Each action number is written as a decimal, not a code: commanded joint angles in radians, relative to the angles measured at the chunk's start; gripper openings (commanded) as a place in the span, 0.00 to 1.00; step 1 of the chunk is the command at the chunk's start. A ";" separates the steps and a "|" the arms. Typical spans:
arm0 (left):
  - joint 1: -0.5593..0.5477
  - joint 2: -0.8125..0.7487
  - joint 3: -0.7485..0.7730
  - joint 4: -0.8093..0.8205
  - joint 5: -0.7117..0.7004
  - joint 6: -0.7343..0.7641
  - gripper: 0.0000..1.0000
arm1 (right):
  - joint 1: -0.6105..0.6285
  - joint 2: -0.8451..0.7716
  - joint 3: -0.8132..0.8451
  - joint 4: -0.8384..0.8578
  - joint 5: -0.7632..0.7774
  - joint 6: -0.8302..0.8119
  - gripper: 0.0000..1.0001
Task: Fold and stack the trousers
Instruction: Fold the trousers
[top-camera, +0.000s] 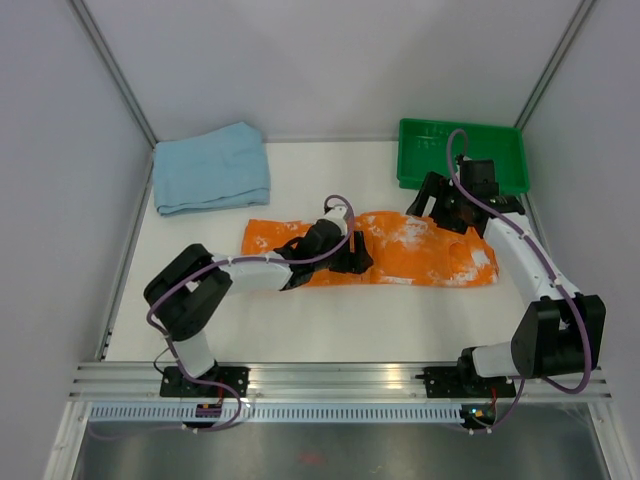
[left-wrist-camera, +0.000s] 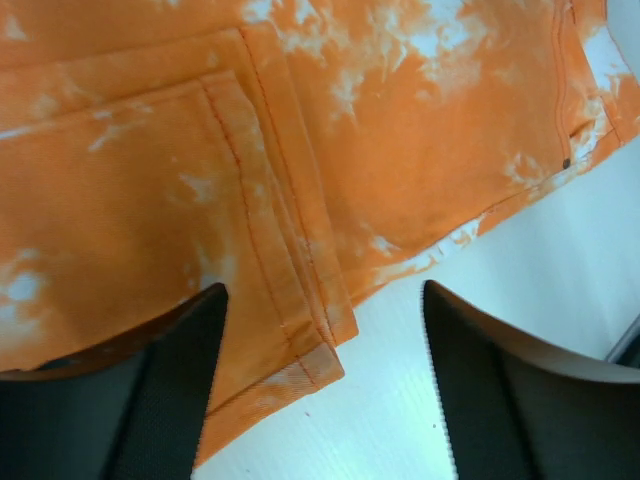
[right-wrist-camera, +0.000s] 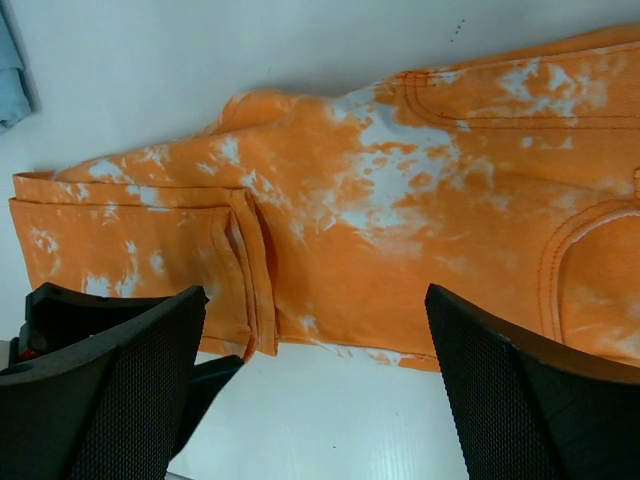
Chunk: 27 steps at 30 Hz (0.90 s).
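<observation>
a: what can't you make out from above?
b: my left hand (top-camera: 358, 258) and its arm cover the middle of the trousers (top-camera: 430, 255). my right hand (top-camera: 445, 205) hides part of their far edge and of the green tray (top-camera: 500, 160) rim.
a: and your wrists?
b: the trousers run off the edges in both views. the blue cloth (right-wrist-camera: 8, 70) is only a sliver at my right wrist's left edge.
</observation>
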 joint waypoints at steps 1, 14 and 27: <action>-0.018 -0.022 0.041 0.024 0.065 -0.011 0.88 | -0.004 -0.012 -0.014 0.040 -0.068 -0.014 0.98; 0.185 -0.321 0.003 -0.259 -0.147 -0.182 0.84 | 0.145 0.047 -0.103 0.146 -0.107 -0.069 0.88; 0.601 -0.585 -0.241 -0.515 -0.107 -0.239 0.79 | 0.369 0.402 0.034 0.270 0.030 -0.088 0.80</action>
